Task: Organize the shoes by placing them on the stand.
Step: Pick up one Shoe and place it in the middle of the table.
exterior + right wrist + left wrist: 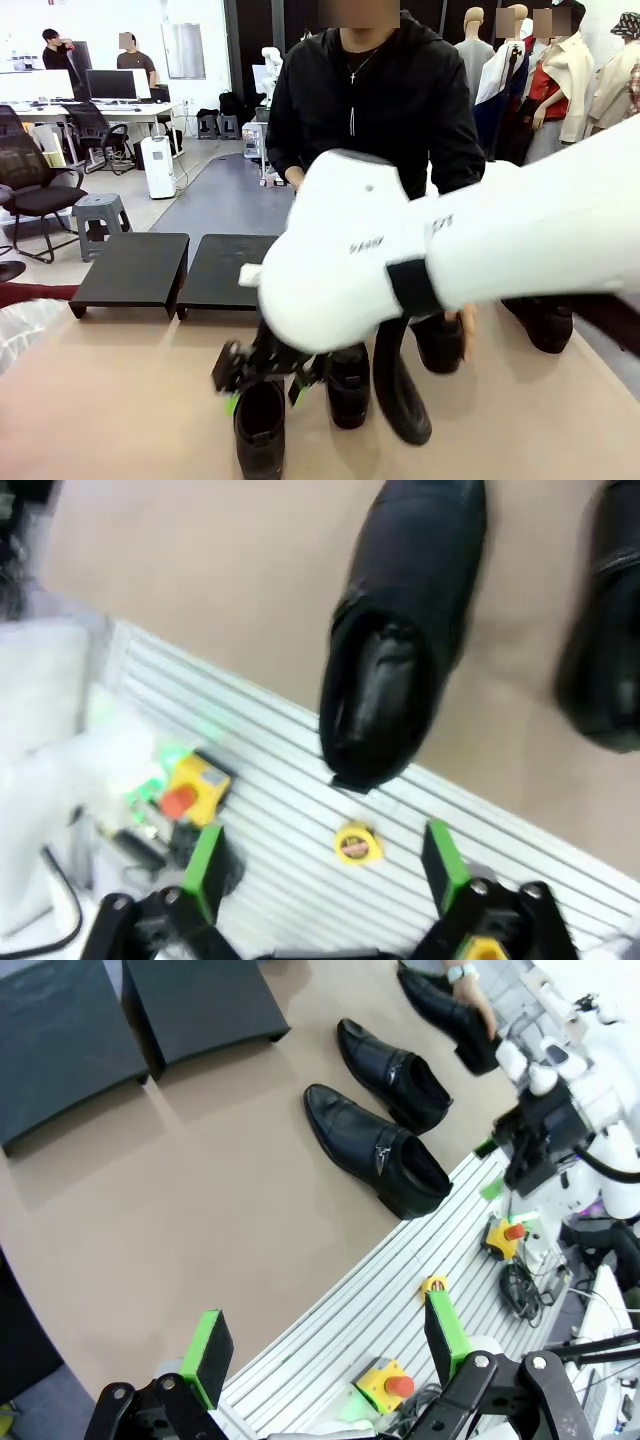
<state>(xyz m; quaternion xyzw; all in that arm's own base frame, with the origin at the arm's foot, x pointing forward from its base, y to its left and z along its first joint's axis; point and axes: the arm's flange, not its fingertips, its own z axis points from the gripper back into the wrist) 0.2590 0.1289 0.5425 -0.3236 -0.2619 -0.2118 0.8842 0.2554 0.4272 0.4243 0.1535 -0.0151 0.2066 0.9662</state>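
Shoes [372, 1148] glossy black leather, stand [200, 1000] matte, flat-topped, left fingers [208, 1345], right fingers [205, 858] spread, empty

Glossy black shoes [372, 1148], matte black stand [133, 270], tan counter [180, 1220], green-padded black fingers [208, 1345], white arm [520, 230], yellow box [374, 1394] with red button [399, 1385].

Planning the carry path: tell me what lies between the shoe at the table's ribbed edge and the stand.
Nothing: in the left wrist view the tan table between that shoe and the stand is bare.
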